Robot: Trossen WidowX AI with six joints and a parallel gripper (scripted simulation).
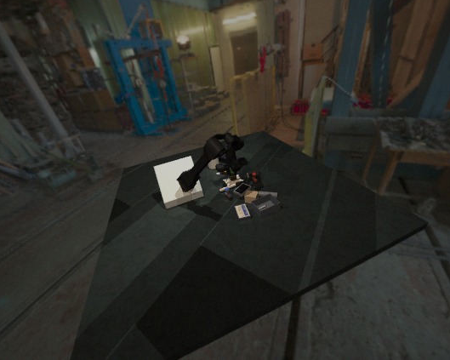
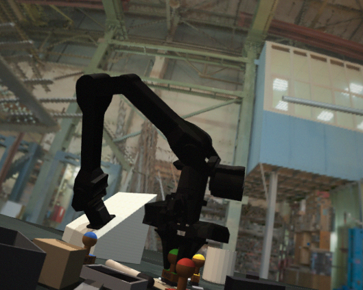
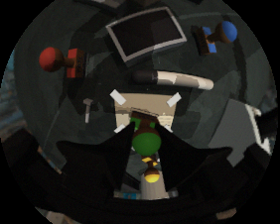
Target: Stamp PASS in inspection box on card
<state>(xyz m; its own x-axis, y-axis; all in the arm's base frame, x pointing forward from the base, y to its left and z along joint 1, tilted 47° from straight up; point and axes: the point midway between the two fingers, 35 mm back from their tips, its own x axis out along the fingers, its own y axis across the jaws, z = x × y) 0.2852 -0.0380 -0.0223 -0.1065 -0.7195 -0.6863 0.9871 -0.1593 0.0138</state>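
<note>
My gripper is shut on the green-knobbed stamp, which stands upright, low over the near part of the card. The tan card has white strips at its corners. The stamp and fingers hide part of the card, including much of the box; I cannot tell whether the stamp face touches it. No print is visible on the bare part. The open ink pad is dark with a grey rim and lies beyond the marker.
A marker lies between card and pad. A red stamp is left, a blue stamp right, and a yellow stamp close behind the held stamp, before a pale cylinder. A cardboard box and grey bin stand farther off.
</note>
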